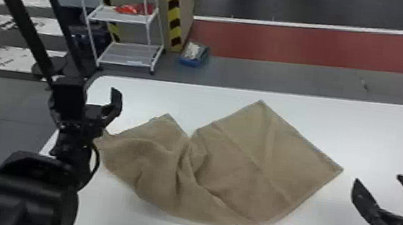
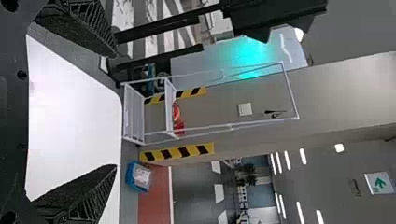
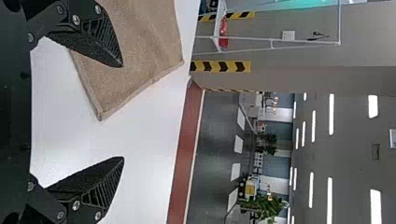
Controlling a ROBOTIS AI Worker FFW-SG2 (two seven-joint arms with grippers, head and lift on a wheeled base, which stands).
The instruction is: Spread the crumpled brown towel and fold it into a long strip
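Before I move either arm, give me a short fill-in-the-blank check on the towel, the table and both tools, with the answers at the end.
The brown towel lies on a ____ table.
The more bunched-up part of the towel is on the robot's ____ side.
Between its fingers, the left tool holds ____.
The fingers of the right tool stand ____, not together.

Missing words: white; left; nothing; apart.

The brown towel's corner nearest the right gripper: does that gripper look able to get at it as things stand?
Probably yes. The right gripper is open and close beside that corner, with nothing seen between them. It would likely need to shift toward the robot's left.
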